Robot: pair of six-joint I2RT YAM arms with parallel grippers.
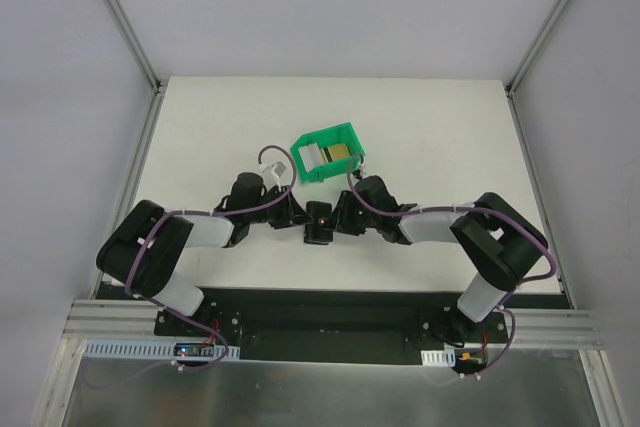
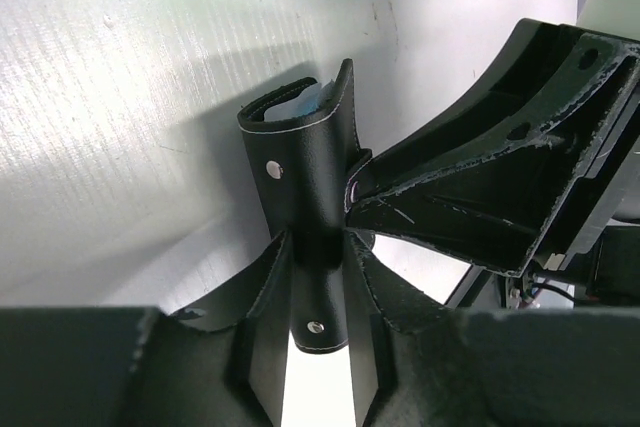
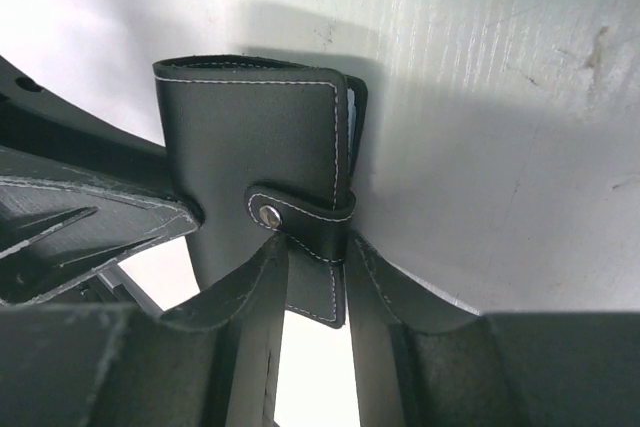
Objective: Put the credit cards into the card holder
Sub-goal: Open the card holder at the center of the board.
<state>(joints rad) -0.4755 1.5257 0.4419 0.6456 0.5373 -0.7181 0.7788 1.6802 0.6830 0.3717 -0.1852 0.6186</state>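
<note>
My left gripper point(image 2: 318, 297) is clamped on the left edge of the card holder point(image 3: 250, 147), one finger against each face. My right gripper point(image 3: 315, 287) pinches the same black wallet from the opposite side, closed across the edge where the tab point(image 3: 300, 217) is snapped down. The two arms meet nose to nose over the holder, which sits between them at the middle of the bench point(image 1: 200, 137), nearer its near edge than its far one. I cannot tell whether it touches the surface or hangs just above; it throws a broad soft shadow there. A sliver of bluish lining shows at its upper end. Beyond the grippers, towards the far edge, the green bin point(image 1: 322, 134) stands near the bench's centre with the credit cards point(image 1: 340, 153) inside, a gold one plainest. The bench top is white, faintly ribbed, with small scuffs and marks. Plain grey walls point(image 1: 60, 97) close it in on three sides, metal posts point(image 1: 120, 17) rise from the far corners, and an aluminium rail point(image 1: 330, 327) runs along the near edge.
</note>
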